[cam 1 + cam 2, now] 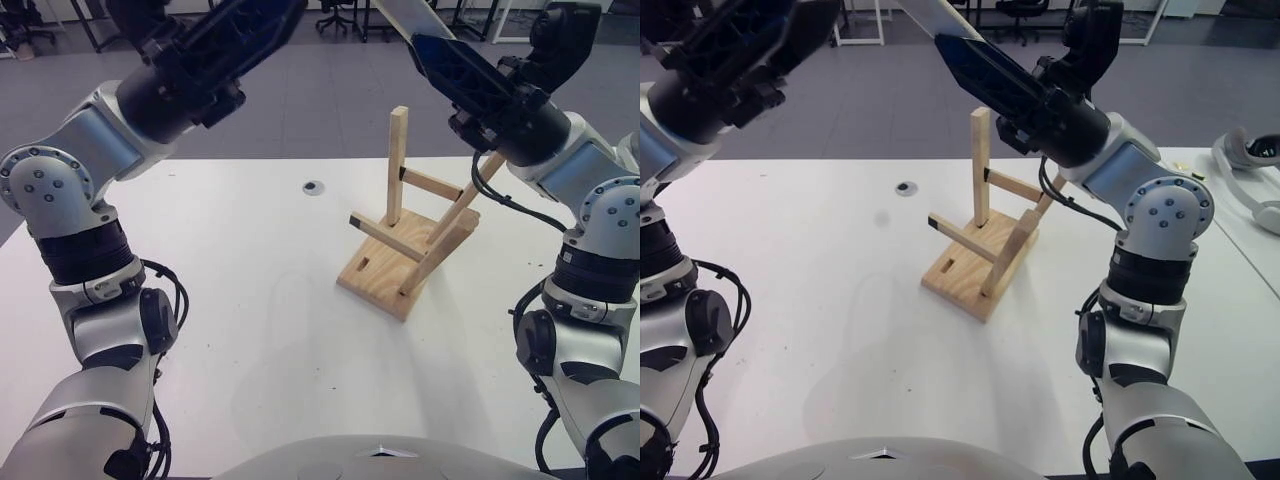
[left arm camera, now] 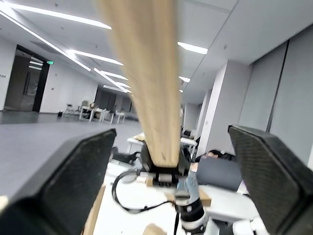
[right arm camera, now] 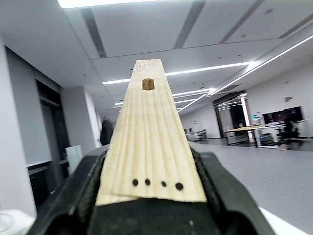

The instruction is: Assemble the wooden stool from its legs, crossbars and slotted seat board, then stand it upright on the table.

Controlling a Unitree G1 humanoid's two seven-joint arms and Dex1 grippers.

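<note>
— How many parts?
— One seat board (image 1: pixel 388 289) flat on the table (image 1: pixel 250 300), right of middle. Three legs (image 1: pixel 398 165) and two crossbars (image 1: pixel 385 238) rise from it. A fourth leg (image 3: pixel 149 147) is aloft.
— Its line?
— Slanting up and left. The right gripper (image 3: pixel 149 166) clamps its end; the left gripper (image 2: pixel 171 132) gapes wide either side, clear of it.

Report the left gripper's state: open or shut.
Open. On the left gripper the fingers stand wide apart, gaps either side of the wooden piece between them, which the right gripper clamps.
</note>
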